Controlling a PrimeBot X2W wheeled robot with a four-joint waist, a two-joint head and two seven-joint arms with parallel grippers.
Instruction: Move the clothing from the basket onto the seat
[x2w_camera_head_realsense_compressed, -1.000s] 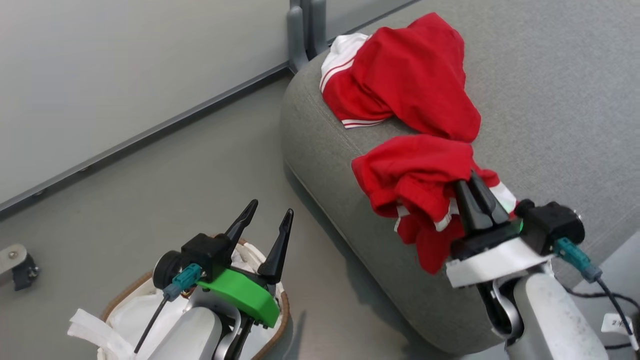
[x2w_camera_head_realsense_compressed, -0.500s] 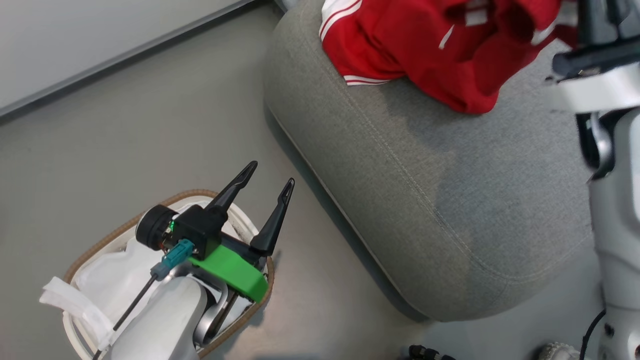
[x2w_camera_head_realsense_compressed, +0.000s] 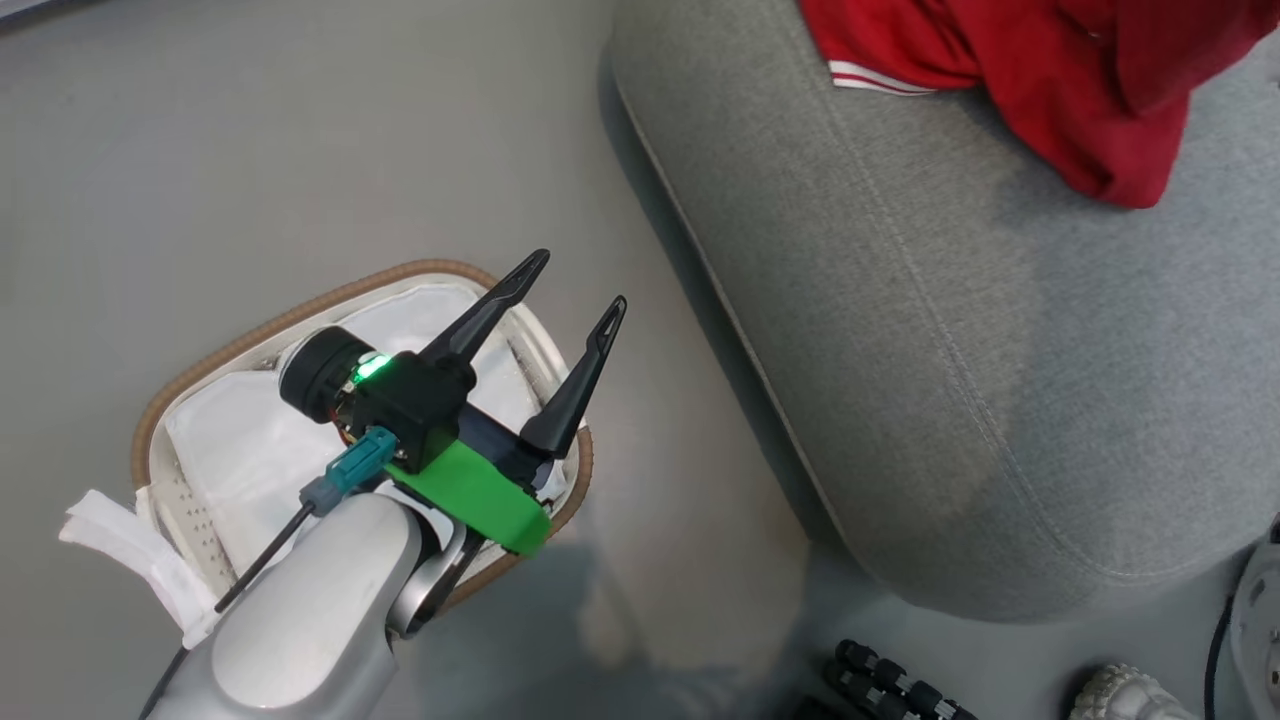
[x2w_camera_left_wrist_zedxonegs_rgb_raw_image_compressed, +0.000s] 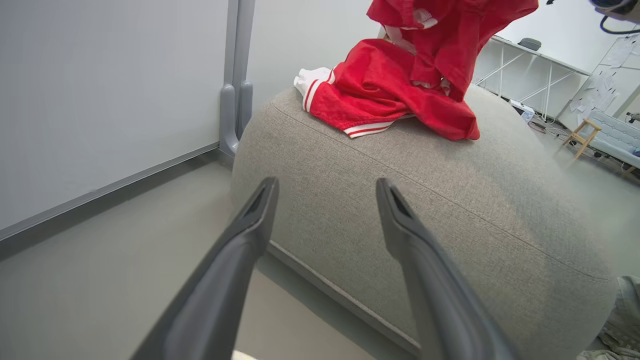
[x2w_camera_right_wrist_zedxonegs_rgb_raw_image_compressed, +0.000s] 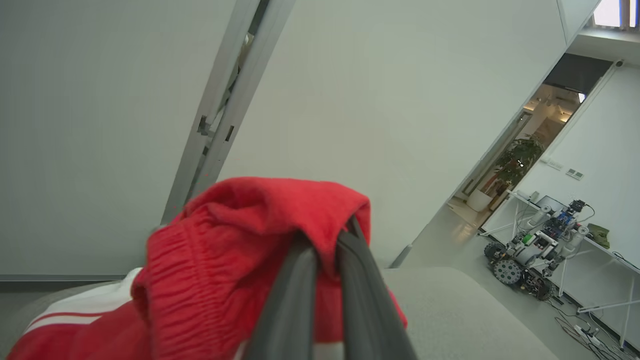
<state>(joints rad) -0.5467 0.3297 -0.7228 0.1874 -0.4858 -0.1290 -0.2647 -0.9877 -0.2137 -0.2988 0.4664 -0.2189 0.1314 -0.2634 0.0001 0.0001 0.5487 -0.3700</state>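
Left to right: the basket (x2w_camera_head_realsense_compressed: 200, 345) stands on the floor, and we see its white liner (x2w_camera_head_realsense_compressed: 240, 440) but no red fabric where the arm leaves it in view. Above its right rim hovers the left end effector (x2w_camera_head_realsense_compressed: 582, 280), jaws spread wide and empty. Next comes the seat (x2w_camera_head_realsense_compressed: 950, 350), its rounded front edge bare. Further back on it lies the clothing (x2w_camera_head_realsense_compressed: 1050, 80) — one part is heaped on the cushion, the other is drawn upward. At far right, in the right wrist view, the right end effector (x2w_camera_right_wrist_zedxonegs_rgb_raw_image_compressed: 327, 235) is clamped on a gathered fold of that raised part.

We judge the step in hand to be the laying-down. It is best done by keeping the held fold over the middle of the cushion, lowering until the fabric slackens, and only then parting the jaws, so that nothing trails over the rounded edge.

Compared with a second earlier, the head camera has tilted down — the basket shows more fully. The held part no longer hangs over the seat's front edge, and the left jaws are spread as before.
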